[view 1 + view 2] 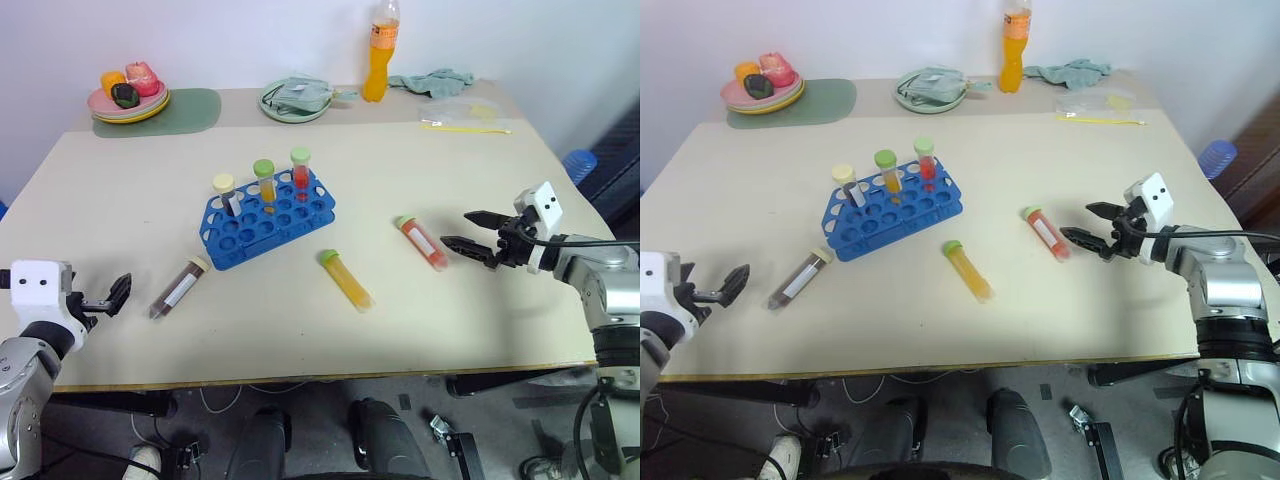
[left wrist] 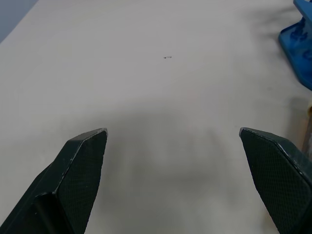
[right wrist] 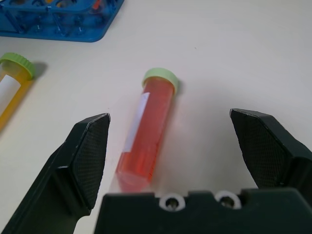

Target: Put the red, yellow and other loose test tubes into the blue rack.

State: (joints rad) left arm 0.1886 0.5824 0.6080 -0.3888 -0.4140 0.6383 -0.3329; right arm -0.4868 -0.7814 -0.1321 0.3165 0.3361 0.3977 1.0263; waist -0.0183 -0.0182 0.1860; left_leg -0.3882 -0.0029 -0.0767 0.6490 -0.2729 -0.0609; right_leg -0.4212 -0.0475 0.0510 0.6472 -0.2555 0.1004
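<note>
The big beige counter (image 1: 480, 190) carries everything. Just left of centre in the head views the blue rack (image 1: 268, 222) is set at a slant, with three capped tubes already stood up along its far row: a pale-yellow-capped one (image 1: 226, 190), a green-capped amber one (image 1: 264, 180) and a green-capped red one (image 1: 300, 170). Three loose tubes are left lying flat: a brown tube (image 1: 179, 287) at lower left of the rack, a yellow tube (image 1: 346, 279) below it toward centre, and a red tube (image 1: 423, 241) to the right.

So the job can be judged roughly half done, and the step in hand looks like the pickup of the red tube. The right pincer (image 1: 468, 234) is spread wide, empty, and held just right of that tube's tip; in its wrist view the tube (image 3: 146, 131) is lined up between the two fingers. Next, the pincer would need to be eased forward, closed across the tube's body, and the tube tipped upright over a free hole.

The left pincer (image 1: 112, 295) is spread wide too, empty, at lower left, near the brown tube but apart from it.

The tube labels can't be read, and which rack holes sit free behind the standing tubes is hard to make out.
</note>
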